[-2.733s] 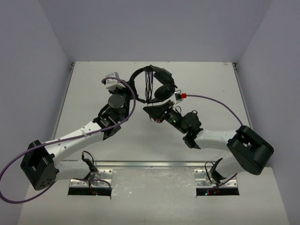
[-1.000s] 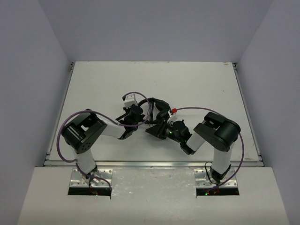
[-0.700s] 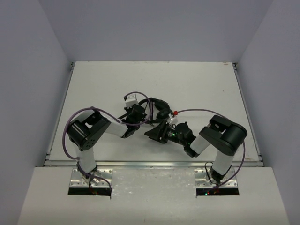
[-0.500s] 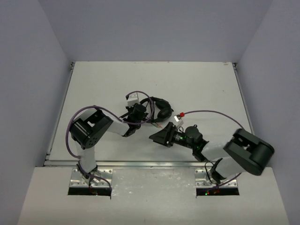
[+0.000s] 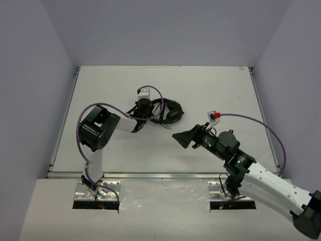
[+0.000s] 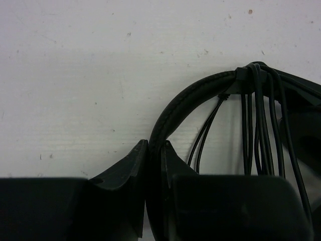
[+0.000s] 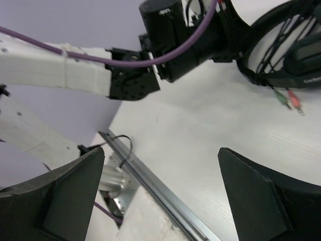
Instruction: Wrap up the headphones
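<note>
The headphones (image 5: 169, 109) are lying on the table (image 5: 100, 85) right at my left gripper (image 5: 150, 111). On its wrist camera I am watching the left gripper (image 6: 154, 146) clamping the padded headband (image 6: 185, 100), the two fingers pressing it from either side. Just beyond them, the thin cable (image 6: 257, 115) is lying in several turns across the headband. The overhead camera is only giving me a dark tangle there.

My right gripper (image 5: 181, 137) is hanging well apart from the headphones, its jaws spread wide around nothing. Its own camera is looking out between them. Far ahead it is showing me two small plugs (image 7: 290, 102), one green and one red, lying loose on the table below an earcup (image 7: 307, 54). The left arm (image 7: 60, 70) and its purple cable (image 7: 170, 52) are crossing the top of that view, covering the spot where the headband is being gripped.
</note>
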Action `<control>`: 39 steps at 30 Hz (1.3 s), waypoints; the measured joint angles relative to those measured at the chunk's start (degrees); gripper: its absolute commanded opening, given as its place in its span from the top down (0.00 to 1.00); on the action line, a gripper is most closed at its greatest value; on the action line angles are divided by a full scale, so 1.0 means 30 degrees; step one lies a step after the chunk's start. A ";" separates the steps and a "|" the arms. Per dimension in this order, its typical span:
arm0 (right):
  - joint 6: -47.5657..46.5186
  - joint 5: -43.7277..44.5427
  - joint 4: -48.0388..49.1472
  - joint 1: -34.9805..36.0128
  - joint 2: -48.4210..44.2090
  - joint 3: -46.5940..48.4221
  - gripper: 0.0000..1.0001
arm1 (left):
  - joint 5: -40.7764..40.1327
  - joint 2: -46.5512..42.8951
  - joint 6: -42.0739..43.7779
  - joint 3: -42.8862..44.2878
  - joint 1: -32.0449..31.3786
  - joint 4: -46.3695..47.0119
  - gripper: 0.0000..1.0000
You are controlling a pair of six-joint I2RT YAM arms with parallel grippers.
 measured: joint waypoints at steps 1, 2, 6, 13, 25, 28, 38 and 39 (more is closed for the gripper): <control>-0.0437 0.0160 -0.0554 0.0000 -0.0204 0.0036 0.04 | 0.0095 0.0080 0.0255 0.0233 0.0000 -0.0277 1.00; -0.0831 0.0255 -0.1071 0.0000 -0.0321 0.0073 0.04 | 0.0182 0.0219 0.0503 0.0546 -0.0007 -0.0583 1.00; -0.2120 0.0248 -0.2433 0.0000 -0.0568 0.0291 0.04 | 0.1122 0.0794 0.1603 0.1494 -0.0007 -0.1086 1.00; -0.3432 0.0211 -0.3446 0.0000 -0.1552 0.0568 0.03 | 0.3322 0.2477 0.4692 0.5209 0.0000 -0.3563 1.00; -0.4415 -0.0408 -0.4816 0.0000 -0.3621 0.1151 0.03 | 1.2167 0.5989 1.1125 1.2262 0.1450 -0.8029 1.00; -0.4699 -0.0517 -0.5399 0.0000 -0.3993 0.1545 0.03 | 1.4389 0.7016 1.2415 1.4141 0.1931 -0.9661 1.00; -0.4889 -0.0969 -0.6076 0.0000 -0.4969 0.1712 0.03 | 1.7930 0.9413 1.6364 1.9948 0.2098 -1.5358 1.00; -0.4889 -0.0998 -0.6120 0.0000 -0.5005 0.1712 0.03 | 1.8025 0.9515 1.6837 2.0261 0.2069 -1.5788 1.00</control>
